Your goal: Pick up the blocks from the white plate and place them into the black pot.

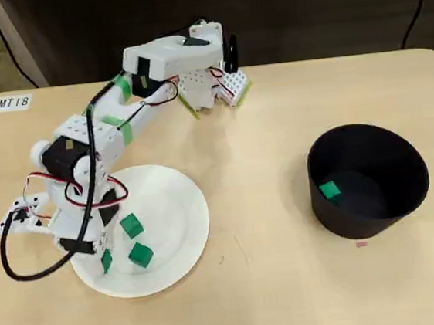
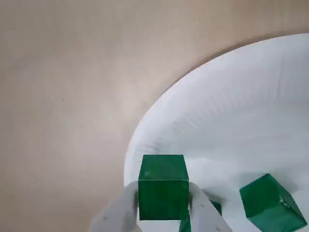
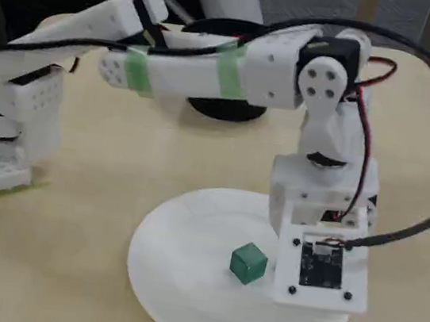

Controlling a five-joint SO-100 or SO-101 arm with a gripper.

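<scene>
One green block [image 2: 163,186] sits clamped in the downward-bent gripper [image 2: 163,208] above the white plate [image 2: 241,111].

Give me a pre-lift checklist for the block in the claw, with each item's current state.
1. Block between the claw's fingers: ok; the claw flanks the held block on both sides in the wrist view.
2. Firm grip: ok.
3. Neighbouring block free of the fingers: ok, it sits apart.
4. Black pot open and upright: ok.
5. Room in the pot: ok, one block inside.
6. White plate flat on the table: ok.
</scene>
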